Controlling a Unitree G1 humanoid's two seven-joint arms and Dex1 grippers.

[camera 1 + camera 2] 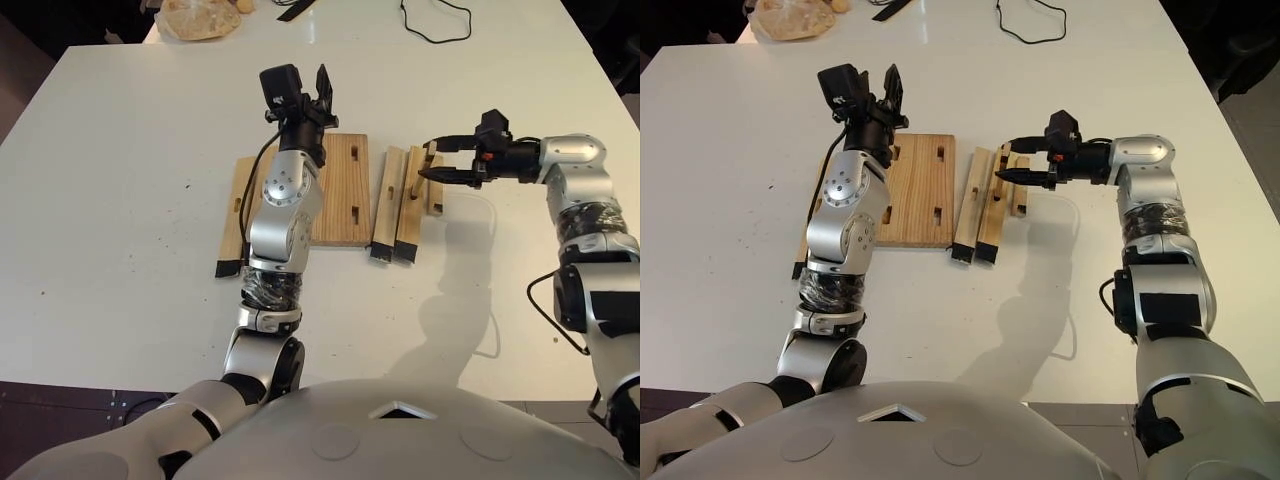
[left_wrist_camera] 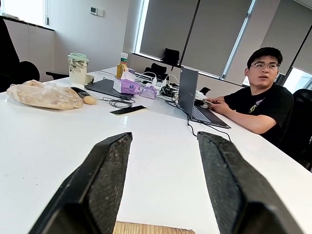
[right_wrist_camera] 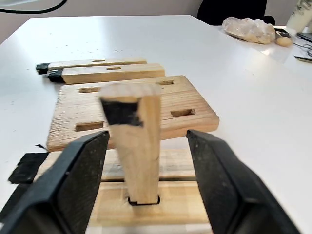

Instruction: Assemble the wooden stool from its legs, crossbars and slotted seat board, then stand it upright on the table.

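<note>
Checking the table (image 1: 120, 200) from the head views, we see the board (image 1: 345, 190) lying flat near the middle, slots up. Two legs (image 1: 397, 205) lie side by side just right of it, black tips toward the robot. Left of the board we see more legs (image 3: 105, 69), partly under the left arm in the head views; the right wrist view shows two of them side by side.

A crossbar (image 3: 139, 146) stands on end in a slot of a right-hand leg (image 3: 170, 207), black-marked end up and leaning slightly. We think it's the outer of the pair, but the angle is poor. One more short wooden piece (image 1: 436, 188) lies just right of those legs.

Right gripper (image 1: 425, 158) is level with the crossbar, coming in from the right. Its fingers (image 3: 78, 175) are part open, one on each side of the crossbar. We see a gap on both sides, so it grips nothing.

Left gripper (image 2: 163, 139) hovers over the far edge of the board, pointing away from the robot. Fingers are apart with nothing between them.

At the far end of the table we see a clear bag (image 1: 200, 18), a black cable (image 1: 437, 22) and a black strip (image 1: 296, 9).
</note>
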